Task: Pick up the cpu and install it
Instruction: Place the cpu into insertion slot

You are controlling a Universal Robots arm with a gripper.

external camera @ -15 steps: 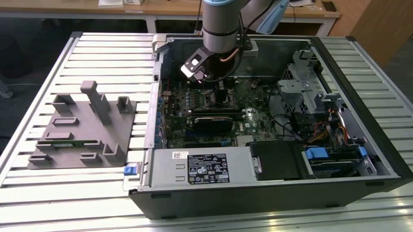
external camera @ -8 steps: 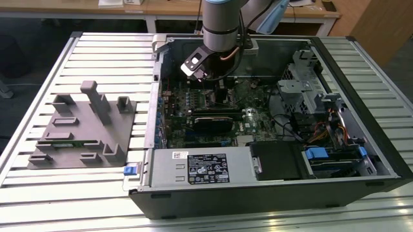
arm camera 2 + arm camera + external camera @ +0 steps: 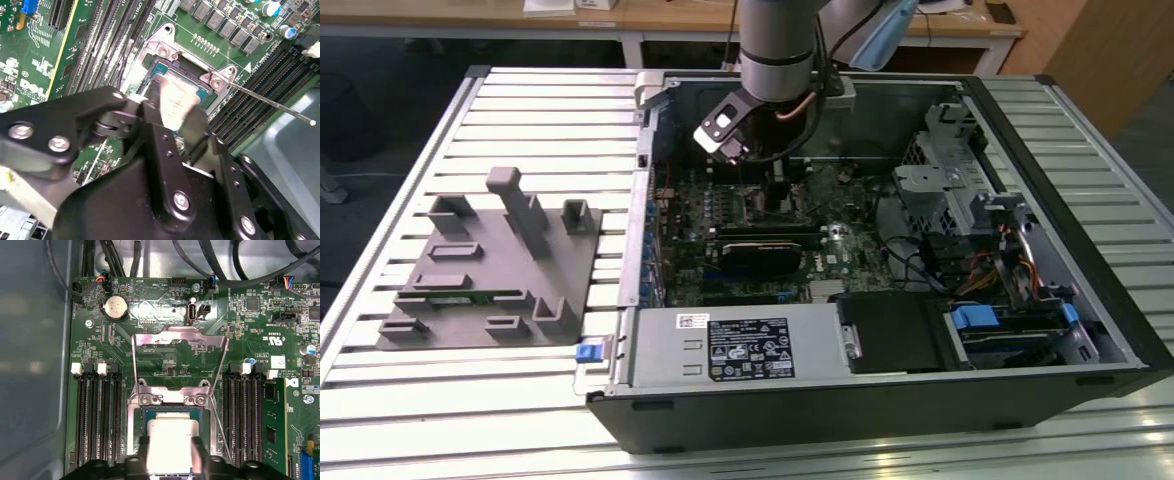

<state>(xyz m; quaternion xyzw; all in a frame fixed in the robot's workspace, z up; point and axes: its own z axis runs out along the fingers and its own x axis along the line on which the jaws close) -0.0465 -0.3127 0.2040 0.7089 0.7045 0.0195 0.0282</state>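
The cpu [image 3: 170, 432] sits square over the socket [image 3: 170, 399] on the motherboard [image 3: 720, 210], silvery top up. The hand [image 3: 170, 447] is open around it, with one of its two black fingers [image 3: 145, 450] beside each of two opposite edges. In the second wrist view the same shows: the cpu [image 3: 175, 95] lies between the fingers [image 3: 155, 115] of the hand [image 3: 175, 107], whose black body hides the chip's near edge. Whether the chip is fully down in the socket [image 3: 165, 50] cannot be told. The one load plate [image 3: 175, 334] is flipped open away from the socket, and the two thin lever rods stick out, one on each side of it, clear of the chip. Two banks of memory slots flank the socket, one [image 3: 97, 420] on one side and the other [image 3: 242, 420] on the opposite side. Beyond the open plate are a single coin cell [image 3: 116, 306] and several black cables [image 3: 107, 255] hanging over the board's edge. In the exterior view the arm [image 3: 781, 40] reaches down into the open computer case [image 3: 881, 410], with the hand [image 3: 736, 155] low over the board. One labelled power supply [image 3: 734, 345] lies along the case's near side. The case lies on a slatted worktop [image 3: 454, 400], and one grey fixture [image 3: 494, 270] stands well apart at the exterior view's left.
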